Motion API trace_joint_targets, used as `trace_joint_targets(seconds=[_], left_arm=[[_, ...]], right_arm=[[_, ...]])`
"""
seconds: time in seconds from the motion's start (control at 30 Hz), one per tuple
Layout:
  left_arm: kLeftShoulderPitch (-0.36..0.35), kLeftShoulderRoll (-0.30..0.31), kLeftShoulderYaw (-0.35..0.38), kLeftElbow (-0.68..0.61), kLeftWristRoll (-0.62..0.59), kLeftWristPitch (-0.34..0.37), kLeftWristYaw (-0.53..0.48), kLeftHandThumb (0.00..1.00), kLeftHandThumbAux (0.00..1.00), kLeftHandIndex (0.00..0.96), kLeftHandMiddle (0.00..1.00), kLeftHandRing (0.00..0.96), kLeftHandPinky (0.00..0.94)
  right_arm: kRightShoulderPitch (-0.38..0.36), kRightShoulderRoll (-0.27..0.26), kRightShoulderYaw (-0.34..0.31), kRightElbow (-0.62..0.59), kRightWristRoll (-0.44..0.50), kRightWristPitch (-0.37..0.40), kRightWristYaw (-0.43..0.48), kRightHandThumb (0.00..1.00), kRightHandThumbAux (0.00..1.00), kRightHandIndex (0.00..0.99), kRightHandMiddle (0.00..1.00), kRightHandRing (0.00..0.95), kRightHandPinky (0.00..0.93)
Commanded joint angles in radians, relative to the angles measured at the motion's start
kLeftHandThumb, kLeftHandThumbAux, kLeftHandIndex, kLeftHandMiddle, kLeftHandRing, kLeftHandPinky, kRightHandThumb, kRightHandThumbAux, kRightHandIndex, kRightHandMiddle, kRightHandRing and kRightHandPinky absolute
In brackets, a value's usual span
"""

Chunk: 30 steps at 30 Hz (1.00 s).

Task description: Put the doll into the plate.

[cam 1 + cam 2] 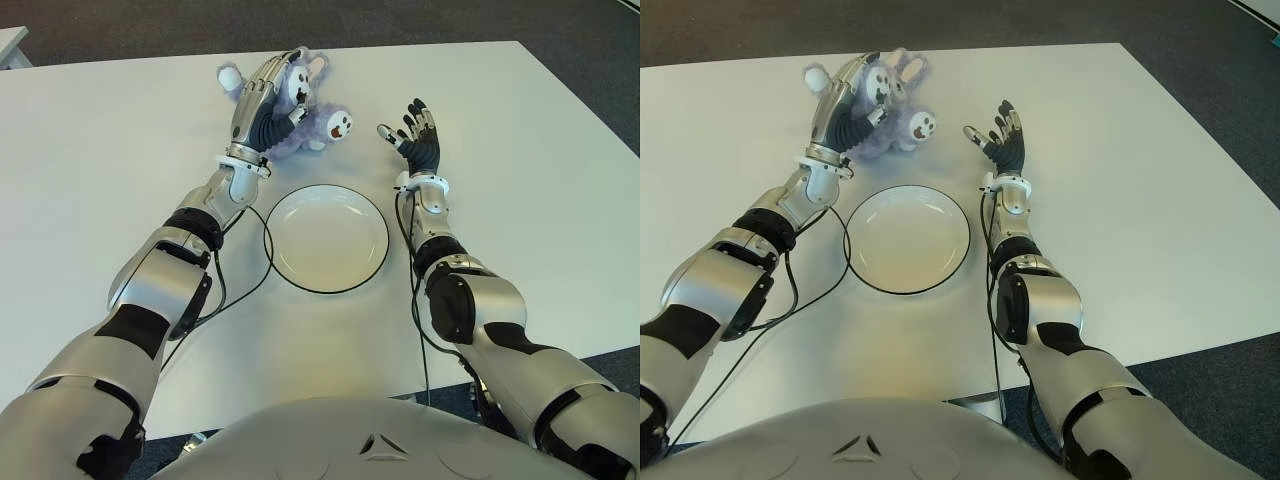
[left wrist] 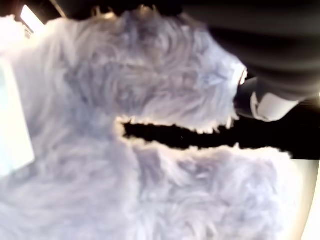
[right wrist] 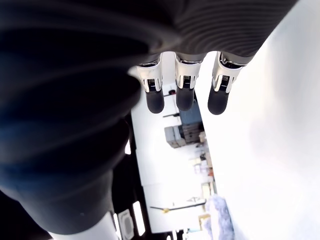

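Note:
A fluffy purple doll [image 1: 322, 122] with white paws lies on the white table [image 1: 530, 180], just beyond the plate. My left hand [image 1: 268, 100] lies over the doll, fingers and thumb spread open. Purple fur [image 2: 150, 90] fills the left wrist view. The white plate [image 1: 330, 238] with a dark rim sits empty in the middle, nearer to me than the doll. To the right of the doll, apart from it, my right hand [image 1: 418, 135] shows with spread fingers [image 3: 185, 97] holding nothing.
A black cable [image 1: 262, 265] loops along the plate's left rim and runs back under my left arm. Dark carpet [image 1: 400, 20] lies past the table's far edge. Bare table spreads out on both sides.

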Motion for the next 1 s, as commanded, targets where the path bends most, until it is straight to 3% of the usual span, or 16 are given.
trace_joint_targets(seconds=[0.03,1.0], left_arm=[[0.001,0.009,0.000,0.017,-0.004,0.001,-0.031,0.503,0.346,0.000,0.095,0.086,0.028],[0.007,0.032,-0.022,0.007,0.020,-0.026,-0.027,0.490,0.273,0.000,0.063,0.068,0.044]], right_arm=[[0.045,0.020,0.001,0.025,0.007,0.009,-0.005,0.145,0.911,0.075,0.046,0.042,0.089],[0.044,0.020,0.007,0.026,0.005,0.013,-0.008,0.170,0.911,0.082,0.048,0.042,0.081]])
